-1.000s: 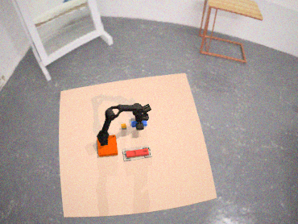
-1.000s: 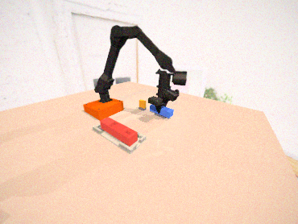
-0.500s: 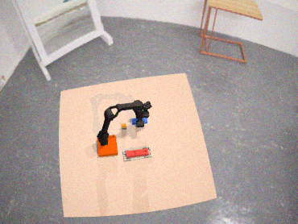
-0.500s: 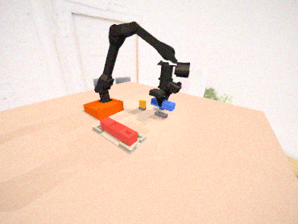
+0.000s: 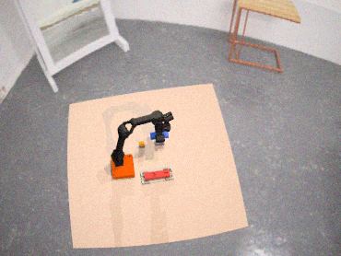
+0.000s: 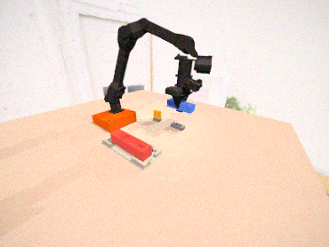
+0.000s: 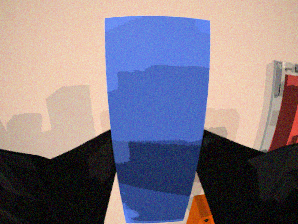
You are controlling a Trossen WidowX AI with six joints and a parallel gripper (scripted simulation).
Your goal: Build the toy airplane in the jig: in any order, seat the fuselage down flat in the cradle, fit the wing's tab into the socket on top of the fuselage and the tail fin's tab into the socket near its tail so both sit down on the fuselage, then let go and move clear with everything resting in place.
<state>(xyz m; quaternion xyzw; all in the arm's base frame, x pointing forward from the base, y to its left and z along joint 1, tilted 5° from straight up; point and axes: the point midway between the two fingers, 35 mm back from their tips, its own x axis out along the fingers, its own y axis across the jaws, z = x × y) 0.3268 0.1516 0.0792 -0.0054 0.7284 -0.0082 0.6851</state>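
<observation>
Gripper [image 5: 159, 133] [image 6: 179, 106] [image 7: 154, 132] about half open, its fingers closed on the sides of the blue wing [image 5: 153, 135] [image 6: 187, 107] [image 7: 157, 105], which hangs level above the table [image 5: 198, 203] [image 6: 231, 187] [image 7: 45, 45]. The relation that matters is to the red fuselage [image 5: 157, 175] [image 6: 131, 144] [image 7: 287, 115] — in the top view it lies at six o'clock from the gripper, well apart, resting in the pale cradle [image 5: 143, 181] [image 6: 145, 164] [image 7: 275, 95]. With only one arm, there is no choice of which is nearer.

As for pointing: from the top, the wing's long axis runs roughly nine to three o'clock, and the fuselage's runs nearly the same way. The wrist view agrees, both lying roughly twelve to six. If the wing is meant to sit crosswise, as an airplane's would, the carry toward six o'clock should include about a quarter turn before lowering — otherwise its tab may miss the socket. The yellow tail fin [image 5: 141, 144] [image 6: 157, 115], at about eight o'clock from the gripper in the top view, is unfitted and must also go on.
</observation>
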